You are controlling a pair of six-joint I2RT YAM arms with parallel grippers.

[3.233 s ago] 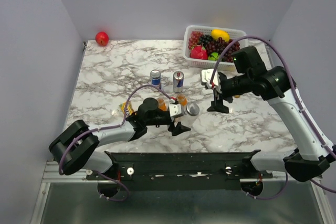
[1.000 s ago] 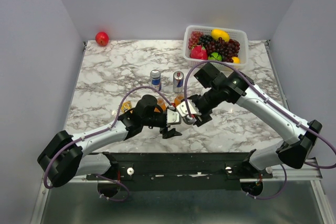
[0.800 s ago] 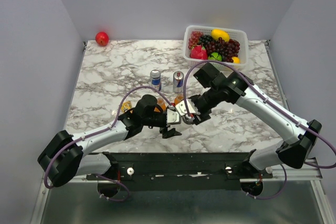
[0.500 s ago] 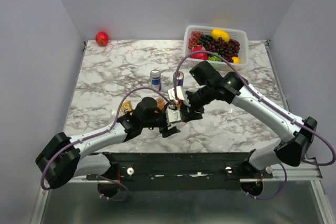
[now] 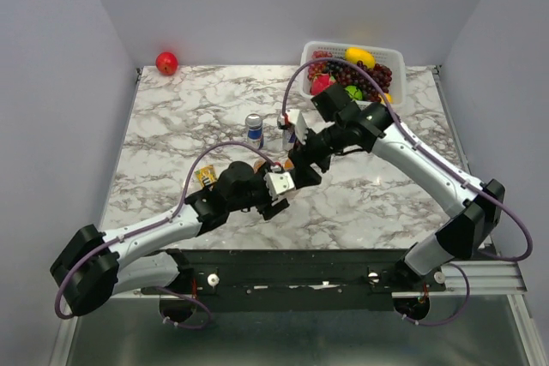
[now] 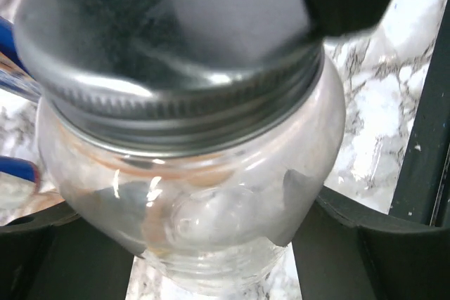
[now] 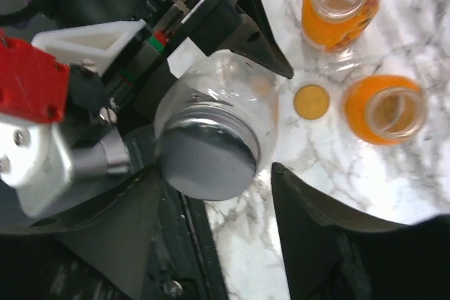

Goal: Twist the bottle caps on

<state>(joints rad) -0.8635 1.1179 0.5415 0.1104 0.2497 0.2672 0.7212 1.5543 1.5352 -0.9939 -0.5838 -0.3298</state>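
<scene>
The left pincer (image 5: 281,186) was clamped on the clear glass jar (image 6: 211,209), holding it tilted near the front middle of the counter (image 5: 171,117), with the silver lid (image 7: 206,161) sitting on its mouth. The right pincer (image 7: 216,171) stood spread wide, one finger on either side of the lid, gripping nothing. Near the jar stood an uncapped orange bottle (image 7: 339,5) and a second orange bottle (image 7: 383,110), also open. A gold cap (image 7: 311,101) lay flat just beside the second.
</scene>
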